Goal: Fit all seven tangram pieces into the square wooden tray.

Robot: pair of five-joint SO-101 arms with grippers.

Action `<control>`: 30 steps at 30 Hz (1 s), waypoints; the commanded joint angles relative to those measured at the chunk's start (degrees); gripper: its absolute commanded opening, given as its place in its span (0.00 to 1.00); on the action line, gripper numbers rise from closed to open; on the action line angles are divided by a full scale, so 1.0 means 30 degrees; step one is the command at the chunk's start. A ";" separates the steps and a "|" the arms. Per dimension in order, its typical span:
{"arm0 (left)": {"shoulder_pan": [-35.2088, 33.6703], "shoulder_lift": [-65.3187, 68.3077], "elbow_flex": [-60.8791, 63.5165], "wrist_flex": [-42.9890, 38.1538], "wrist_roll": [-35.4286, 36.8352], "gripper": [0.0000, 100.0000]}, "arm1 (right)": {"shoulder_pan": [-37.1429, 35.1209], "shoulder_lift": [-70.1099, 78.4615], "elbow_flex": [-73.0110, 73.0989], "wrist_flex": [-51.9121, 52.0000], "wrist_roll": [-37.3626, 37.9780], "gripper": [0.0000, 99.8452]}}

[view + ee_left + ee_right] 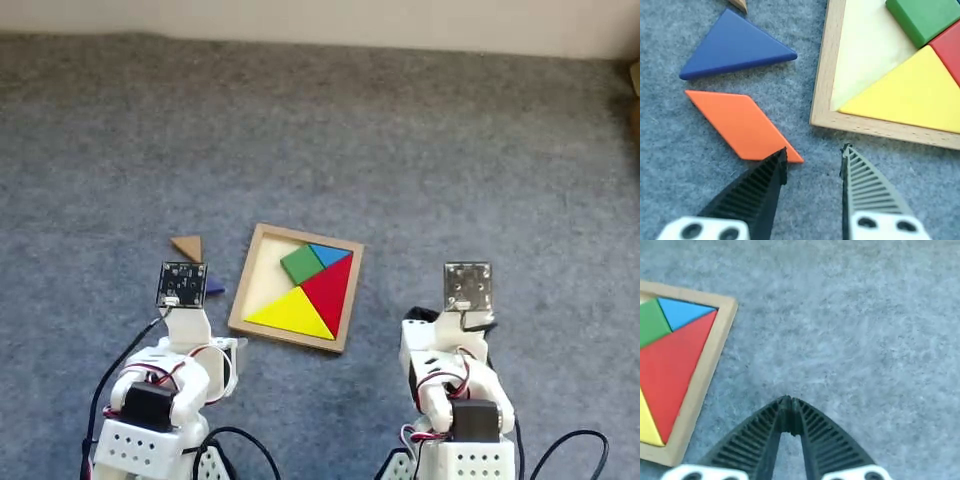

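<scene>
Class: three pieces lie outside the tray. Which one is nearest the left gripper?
The orange parallelogram: one of its corners lies right beside the left gripper. The blue triangle and the tan piece lie farther off, beyond it.

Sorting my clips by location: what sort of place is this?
Likely a tabletop robot-practice setup, perhaps a lab or hobby room: grey carpet-like covering, the left arm and right arm side by side, and a wooden tangram tray.

White-shelled left arm [165, 390] and right arm [455, 395] carry black servos [150, 405], red wires [165, 372] and looping black cables [236, 430]; left claw [814, 149] pairs black and grey ribbed fingers [757, 195], right claw [790, 400] two black.
</scene>
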 commanded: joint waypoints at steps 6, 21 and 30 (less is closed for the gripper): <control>0.0103 -0.0366 0.0425 0.0117 0.0117 0.18 | 0.0161 -0.0190 0.2418 -0.0571 -0.0938 0.01; 0.0103 -0.0366 0.0425 0.0117 0.0117 0.18 | -0.1040 -0.0161 0.3121 0.3443 -0.0938 0.01; 0.0103 -0.0366 0.0425 0.0117 0.0117 0.18 | -0.1011 -0.0161 0.3121 0.3766 -0.0908 0.01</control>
